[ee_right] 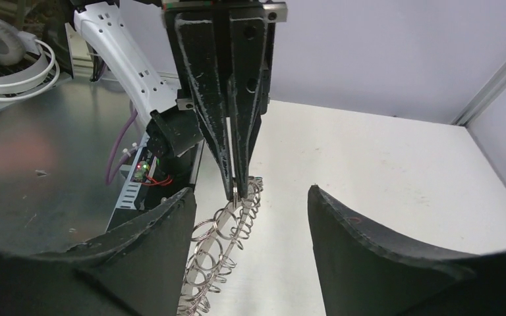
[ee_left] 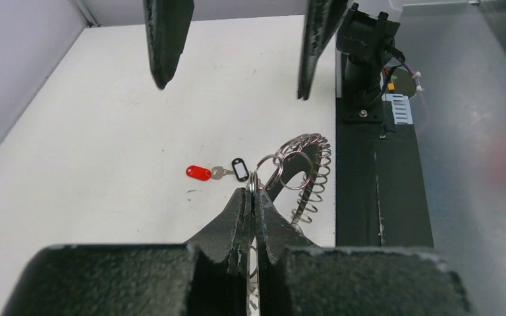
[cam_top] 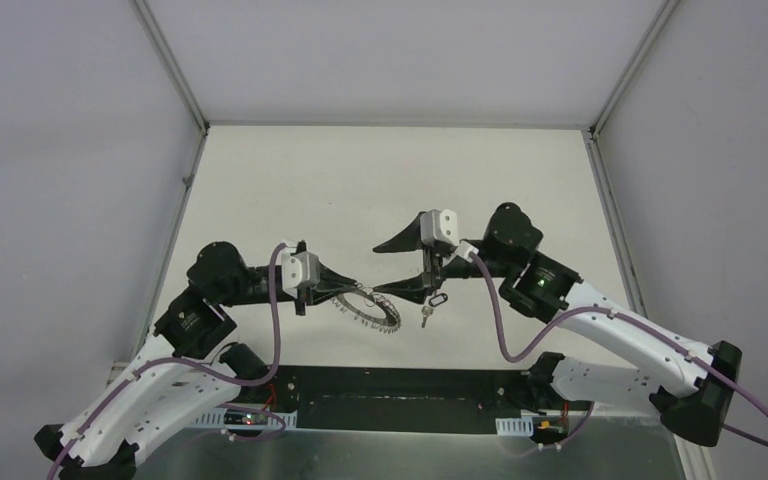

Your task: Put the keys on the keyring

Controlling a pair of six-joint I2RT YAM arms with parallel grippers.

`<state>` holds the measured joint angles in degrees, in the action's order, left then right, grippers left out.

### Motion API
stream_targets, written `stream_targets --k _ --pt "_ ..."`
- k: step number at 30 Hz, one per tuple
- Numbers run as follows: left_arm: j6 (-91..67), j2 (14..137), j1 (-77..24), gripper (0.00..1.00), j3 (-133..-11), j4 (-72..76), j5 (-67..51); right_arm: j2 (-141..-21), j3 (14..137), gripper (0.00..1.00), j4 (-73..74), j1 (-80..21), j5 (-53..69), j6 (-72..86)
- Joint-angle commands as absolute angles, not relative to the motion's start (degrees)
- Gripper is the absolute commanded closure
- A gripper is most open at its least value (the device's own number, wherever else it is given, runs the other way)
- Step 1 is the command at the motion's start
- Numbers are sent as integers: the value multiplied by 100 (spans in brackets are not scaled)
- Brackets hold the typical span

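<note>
My left gripper (cam_top: pixel 353 288) is shut on one small wire loop of the keyring (cam_top: pixel 370 308). It holds the silvery ring tilted up, with its far side clear of the table. In the left wrist view the jaws (ee_left: pixel 255 192) pinch the loop and the keyring (ee_left: pixel 306 172) hangs just beyond. The keys (ee_left: pixel 217 172) lie flat on the table: a red head, a small silver key and a dark loop. In the top view the keys (cam_top: pixel 430 306) lie just right of the keyring. My right gripper (cam_top: pixel 375 270) is open and empty, facing the left gripper, with the keyring (ee_right: pixel 224 243) near its fingertips (ee_right: pixel 369 257).
The black base plate (ee_left: pixel 375 197) of the arms runs along the near table edge, close to the keyring. Grey walls enclose the white table (cam_top: pixel 380 180) on three sides. A metal bench with headphones (ee_right: pixel 6 59) lies behind the arms.
</note>
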<state>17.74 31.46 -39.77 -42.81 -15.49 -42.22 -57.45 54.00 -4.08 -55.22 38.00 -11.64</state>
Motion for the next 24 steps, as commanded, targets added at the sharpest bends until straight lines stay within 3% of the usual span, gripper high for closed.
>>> stream_targets --k 1,6,13,16,20,24 --pt "2408 3007 -4017 100 -4468 -1422 -4596 -6102 5725 38 -600 -5494 3693 -922" --pt "2316 3008 -4017 100 -4540 -1418 -4548 -6624 6131 55 -352 -5493 4222 -747" --pt "2007 3124 -4012 100 -4570 -1418 -4512 -6701 5854 63 -603 -5504 4380 -805" --pt "1986 3136 -4017 100 -4563 -1418 -4434 -6707 5800 62 -566 -5504 4420 -810" --pt "1976 3137 -4016 100 -4566 -1417 -4317 -6635 5695 50 -567 -5502 4353 -828" --pt "1976 3146 -4017 100 -4587 -1419 -4313 -6596 5638 50 -439 -5502 4323 -864"
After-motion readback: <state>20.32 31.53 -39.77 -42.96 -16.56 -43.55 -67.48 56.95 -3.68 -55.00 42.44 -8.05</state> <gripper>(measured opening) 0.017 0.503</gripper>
